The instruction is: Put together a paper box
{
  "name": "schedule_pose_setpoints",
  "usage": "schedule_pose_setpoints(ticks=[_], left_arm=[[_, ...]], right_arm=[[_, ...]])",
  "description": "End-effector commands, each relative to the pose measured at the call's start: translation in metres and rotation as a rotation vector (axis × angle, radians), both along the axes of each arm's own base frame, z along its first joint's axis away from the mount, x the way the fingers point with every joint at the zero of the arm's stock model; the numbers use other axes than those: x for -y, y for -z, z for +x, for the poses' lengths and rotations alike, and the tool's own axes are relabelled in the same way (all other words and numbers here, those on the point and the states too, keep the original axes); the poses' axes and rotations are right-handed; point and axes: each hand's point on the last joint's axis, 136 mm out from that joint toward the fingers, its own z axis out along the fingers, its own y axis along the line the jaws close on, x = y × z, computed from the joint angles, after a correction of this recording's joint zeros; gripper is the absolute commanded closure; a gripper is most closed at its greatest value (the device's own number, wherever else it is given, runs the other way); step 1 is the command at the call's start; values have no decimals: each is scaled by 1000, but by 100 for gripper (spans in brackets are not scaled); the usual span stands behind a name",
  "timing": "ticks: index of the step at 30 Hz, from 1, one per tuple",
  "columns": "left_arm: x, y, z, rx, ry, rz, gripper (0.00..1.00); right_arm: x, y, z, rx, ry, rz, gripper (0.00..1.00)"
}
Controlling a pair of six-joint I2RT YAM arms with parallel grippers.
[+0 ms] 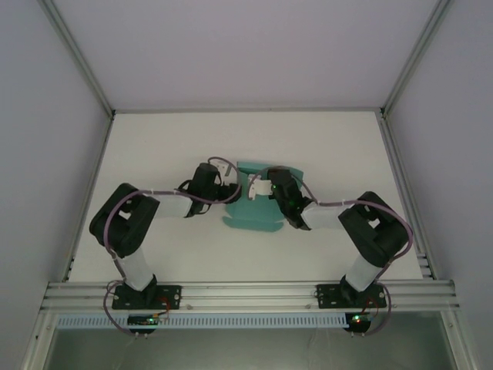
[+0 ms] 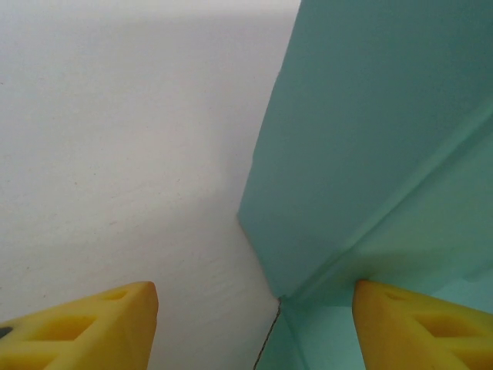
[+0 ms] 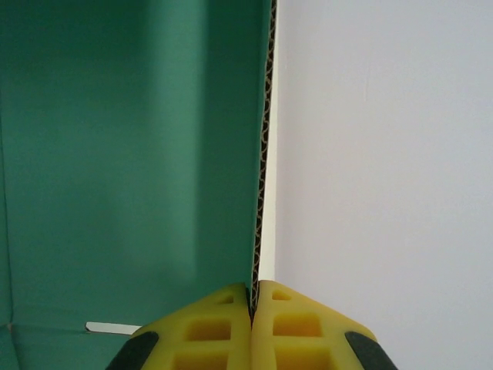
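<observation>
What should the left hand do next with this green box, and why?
Probably close the left hand: it is open, one finger over the table, the other over the paper box, with a card edge between them. The right hand is shut on a wall of the box, so a second grip would likely steady it for folding.

Bare table (image 1: pixel 177 139) beyond and before the paper box (image 1: pixel 250 214); left arm (image 1: pixel 166 204), right arm (image 1: pixel 331 214) at its flanks.

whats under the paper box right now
The white table shows all around the paper box. Directly beneath it is hidden by the card itself. The right gripper has its jaws shut on one card edge.
</observation>
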Motion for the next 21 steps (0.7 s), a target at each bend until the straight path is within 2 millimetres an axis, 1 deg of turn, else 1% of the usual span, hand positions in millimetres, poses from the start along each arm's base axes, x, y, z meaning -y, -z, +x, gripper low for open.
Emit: schedule_pose_setpoints(ticks=[1, 4, 7, 8, 12, 17, 19, 21], left_arm=[[0, -23, 6, 102, -5, -8, 33], [-12, -26, 2, 141, -28, 21, 34], [-21, -34, -2, 185, -48, 23, 34], [-21, -39, -3, 201, -45, 16, 33], [-19, -46, -6, 243, -16, -1, 34], [-10, -41, -2, 246, 15, -7, 37], [-8, -39, 2, 252, 16, -2, 43], [-7, -39, 8, 260, 11, 2, 45]], right_arm=[[-6, 5, -8, 32, -38, -82, 100], [-9, 9, -11, 46, -47, -127, 100], [-12, 10, -14, 67, -51, -152, 100], [-14, 10, -15, 76, -51, -163, 100], [-20, 13, -17, 114, -50, -202, 100], [-24, 14, -20, 110, -49, -185, 100], [-26, 17, -23, 98, -60, -185, 100], [-27, 20, -26, 86, -74, -181, 100]])
